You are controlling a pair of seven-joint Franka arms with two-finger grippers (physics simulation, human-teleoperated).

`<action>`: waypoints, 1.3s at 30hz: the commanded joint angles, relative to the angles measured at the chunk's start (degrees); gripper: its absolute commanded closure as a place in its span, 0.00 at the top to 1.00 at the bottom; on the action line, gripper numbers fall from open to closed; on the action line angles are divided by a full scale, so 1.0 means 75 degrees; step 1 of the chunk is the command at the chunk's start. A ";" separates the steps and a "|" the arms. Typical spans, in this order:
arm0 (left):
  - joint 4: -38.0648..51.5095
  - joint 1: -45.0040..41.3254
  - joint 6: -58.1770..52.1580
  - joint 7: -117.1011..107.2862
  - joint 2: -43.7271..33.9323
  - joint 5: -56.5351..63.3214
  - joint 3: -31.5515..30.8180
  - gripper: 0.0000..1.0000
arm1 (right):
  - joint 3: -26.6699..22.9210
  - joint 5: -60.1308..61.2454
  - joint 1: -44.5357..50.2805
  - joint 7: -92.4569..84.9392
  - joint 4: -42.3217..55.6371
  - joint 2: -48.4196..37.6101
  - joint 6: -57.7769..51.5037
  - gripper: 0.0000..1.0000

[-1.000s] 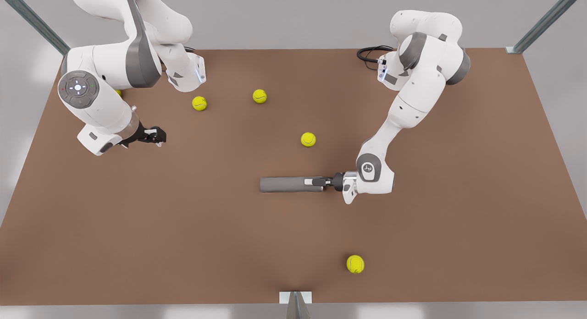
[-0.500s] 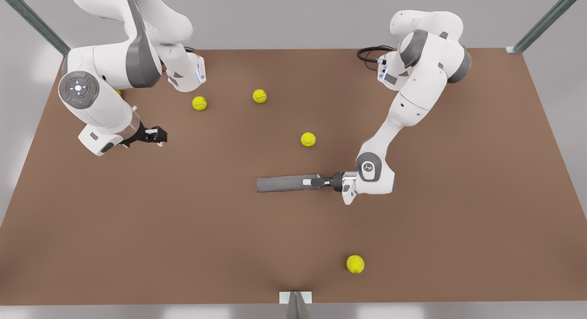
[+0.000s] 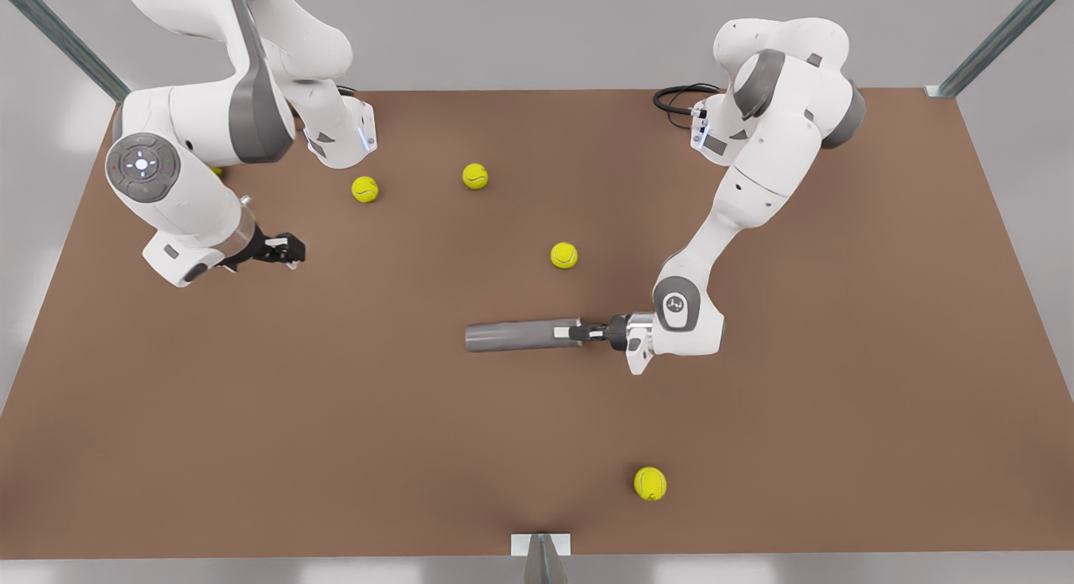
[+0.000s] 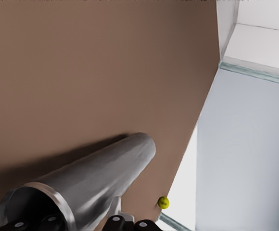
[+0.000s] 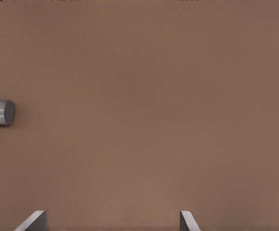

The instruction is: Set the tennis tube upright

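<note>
Left tool (image 3: 579, 333) clamps tennis tube (image 3: 520, 336) | tube shifted slightly

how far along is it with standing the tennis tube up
Done: the left gripper is shut on the tennis tube at its open end.
In hand: the tube is lying roughly level over the table.
Left: tipping it upright and letting go.
The right gripper waits, open, at the front view's left.

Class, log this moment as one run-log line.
left hand: shut on tennis tube rim | tube: lying on table | right hand: open, waiting apart
</note>
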 commanded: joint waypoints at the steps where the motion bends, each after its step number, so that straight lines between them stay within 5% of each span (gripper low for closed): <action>1: 0.0000 0.0000 -0.0005 -0.0004 -0.0012 0.0073 0.0000 0.40 | 0.0001 -0.0001 0.0001 0.0000 0.0000 -0.0001 0.0000 1.00; 23: -0.0164 0.0000 -0.0181 -0.0227 -0.0375 0.0237 -0.0012 0.22 | -0.0011 0.0023 0.0001 -0.0223 0.0000 -0.0001 0.0000 1.00; 39: -0.0551 0.0023 -0.0169 -0.0484 -0.1137 0.0529 0.0211 0.21 | -0.0011 0.0023 0.0071 -0.0211 0.0082 -0.0001 0.0023 1.00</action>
